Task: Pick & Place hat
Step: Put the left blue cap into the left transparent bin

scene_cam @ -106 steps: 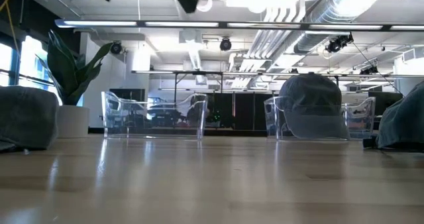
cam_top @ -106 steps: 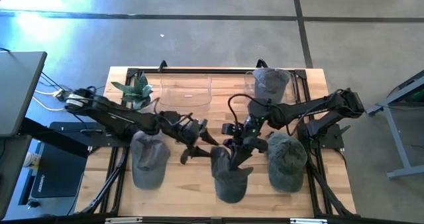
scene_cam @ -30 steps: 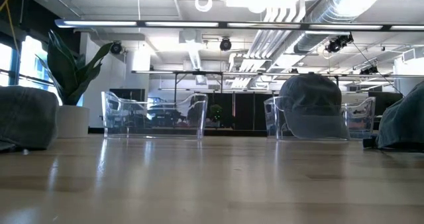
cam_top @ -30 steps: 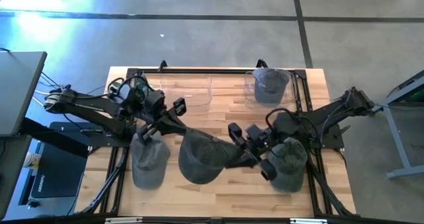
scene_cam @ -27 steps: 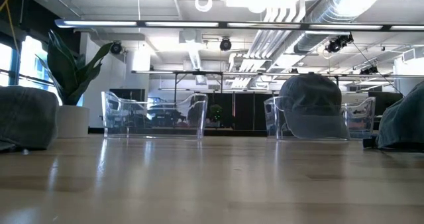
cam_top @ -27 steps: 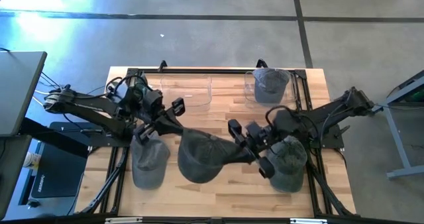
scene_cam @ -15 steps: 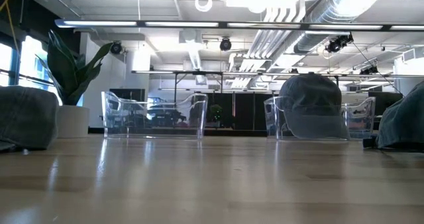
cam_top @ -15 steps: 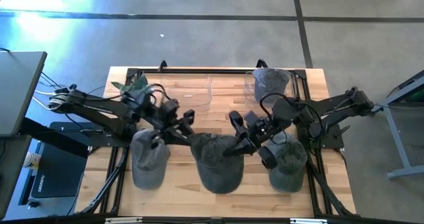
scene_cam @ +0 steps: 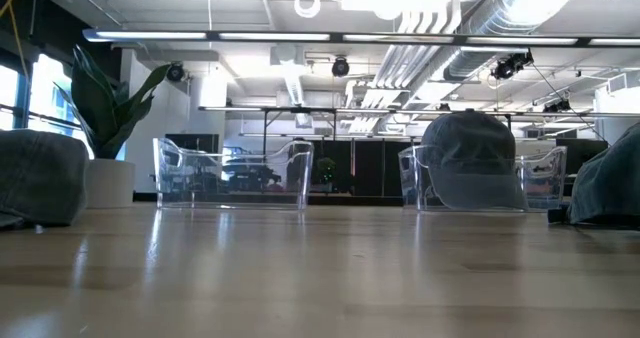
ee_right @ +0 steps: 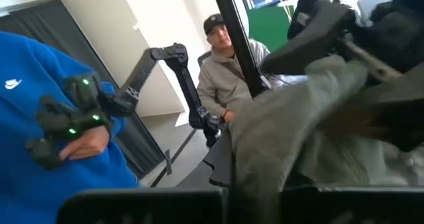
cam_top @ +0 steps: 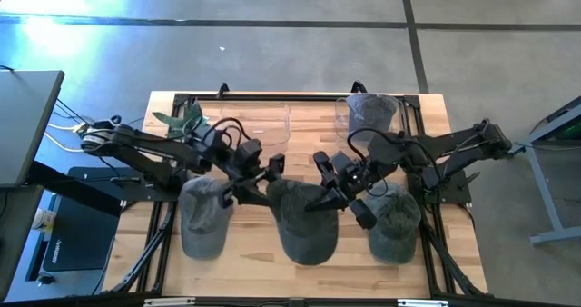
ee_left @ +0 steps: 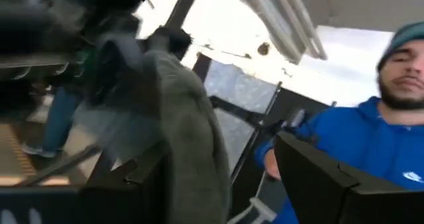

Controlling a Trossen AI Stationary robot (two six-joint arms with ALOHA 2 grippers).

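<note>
A grey cap point(cam_top: 304, 218) hangs between both grippers over the table's middle; it does not show in the low view. My left gripper point(cam_top: 261, 182) is part open around its left side and my right gripper point(cam_top: 325, 198) is shut on its right side. A second grey cap point(cam_top: 201, 218) lies flat on the table to the left, a third point(cam_top: 395, 221) to the right. A fourth cap point(scene_cam: 472, 168) sits inside the clear bin point(cam_top: 370, 116) at the far right. My left gripper is open around the cap's rim at its left side point(ee_left: 179, 124), coming slanting from the table's left and far side. The cloth edge runs down between the fingers point(ee_left: 318, 177). The cap is lifted clear of the table. My right gripper holds the cap's rim at its right side point(ee_right: 291, 138), coming slanting from the table's right. The cloth hides the fingertips in the right wrist view. The cap hangs clear of the table between the two grippers.
An empty clear bin point(cam_top: 254, 125) stands at the far middle, a potted plant point(cam_top: 186, 121) at the far left. Bare wood lies along the near edge point(cam_top: 272, 275). Beyond the table, a person in blue point(ee_left: 371, 138) and a person in grey point(ee_right: 225, 71) show.
The held cap has been carried toward the table's right and now hangs over the middle, between the two lying caps. My left gripper has moved toward the right and near edge with it; my right gripper has shifted slightly toward the far edge. Only my right gripper has hold.
</note>
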